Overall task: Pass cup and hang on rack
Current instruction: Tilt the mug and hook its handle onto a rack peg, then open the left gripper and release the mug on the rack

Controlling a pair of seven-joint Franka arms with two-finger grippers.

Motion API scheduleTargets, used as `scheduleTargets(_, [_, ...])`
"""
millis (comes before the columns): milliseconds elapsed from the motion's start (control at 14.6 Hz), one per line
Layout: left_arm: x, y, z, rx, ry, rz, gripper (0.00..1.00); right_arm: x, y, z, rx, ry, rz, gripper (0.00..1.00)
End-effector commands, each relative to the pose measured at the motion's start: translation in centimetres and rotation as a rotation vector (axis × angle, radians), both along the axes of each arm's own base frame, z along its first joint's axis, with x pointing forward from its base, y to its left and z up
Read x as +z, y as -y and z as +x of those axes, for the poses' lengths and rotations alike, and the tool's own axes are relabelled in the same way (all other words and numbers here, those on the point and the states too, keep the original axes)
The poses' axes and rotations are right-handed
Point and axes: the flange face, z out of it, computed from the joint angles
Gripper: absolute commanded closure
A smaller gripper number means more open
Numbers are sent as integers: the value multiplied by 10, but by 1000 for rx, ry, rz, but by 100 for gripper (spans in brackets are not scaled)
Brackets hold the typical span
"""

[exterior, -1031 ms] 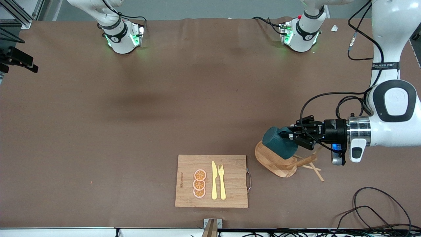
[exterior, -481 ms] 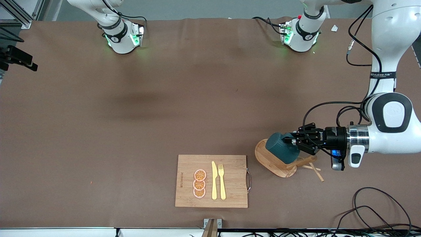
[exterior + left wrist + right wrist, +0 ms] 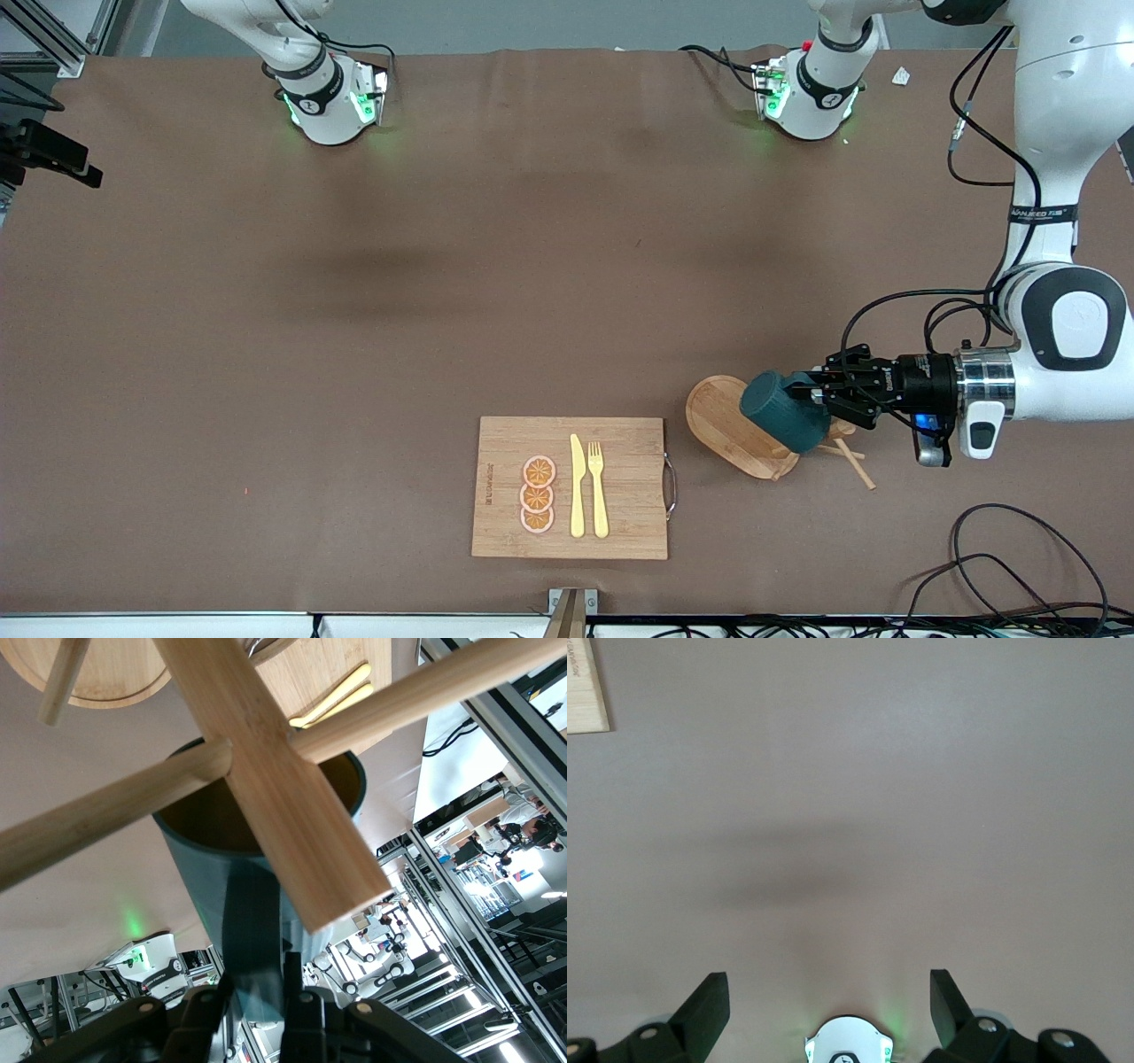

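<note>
My left gripper (image 3: pixel 819 399) is shut on the dark teal ribbed cup (image 3: pixel 780 421) and holds it tilted over the light wooden rack (image 3: pixel 718 416), against its post and pegs. In the left wrist view my left gripper (image 3: pixel 257 992) pinches the cup (image 3: pixel 221 877), whose ochre inside shows past the rack's post (image 3: pixel 275 806) and a peg (image 3: pixel 106 819). I cannot tell whether the cup's handle is over a peg. My right gripper (image 3: pixel 829 1001) is open and empty, high over bare table; it is at the left edge of the front view.
A rectangular wooden cutting board (image 3: pixel 620 487) with a yellow knife, fork and three orange slices lies toward the front camera, beside the rack. Its corner shows in the right wrist view (image 3: pixel 585 682). Black cables (image 3: pixel 1019 558) lie near the front edge at the left arm's end.
My left gripper has carried the cup lower and toward the left arm's end of the table, from over the rack's base to its post and pegs.
</note>
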Motion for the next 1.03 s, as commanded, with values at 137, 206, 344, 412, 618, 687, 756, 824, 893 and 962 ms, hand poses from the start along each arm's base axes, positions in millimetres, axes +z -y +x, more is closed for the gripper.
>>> scheduleTargets(137, [10, 2, 3, 23, -28, -25, 77, 9, 2, -6, -12, 21, 17, 0])
scheduleTargets(206, [18, 2, 5, 30, -31, -22, 67, 9, 2, -6, -10, 20, 11, 0])
scheduleTargets(344, [34, -3, 7, 42, -22, -6, 0, 9, 3, -6, -9, 24, 2, 0])
scheduleTargets(412, [48, -4, 6, 47, -13, 1, 0, 9, 3, -6, -9, 24, 2, 0])
scheduleTargets(618, [95, -10, -3, 77, -37, 80, 0, 9, 3, -6, -9, 22, 3, 0])
scheduleTargets(687, [113, -11, -7, 87, -31, 98, 0, 9, 3, -6, -9, 21, 2, 0])
scheduleTargets(756, [131, -13, -12, 88, -12, 132, 0, 9, 3, -6, -6, 19, 3, 0])
scheduleTargets(824, [145, -16, -18, 78, 16, 185, 0, 9, 3, -7, 1, 21, 3, 0])
scheduleTargets(893, [152, -17, -21, 61, 36, 246, 0, 9, 4, -7, 9, 20, 3, 0])
scheduleTargets(962, [160, -19, -23, 42, 61, 308, 0, 7, 6, -7, 7, 15, 4, 0])
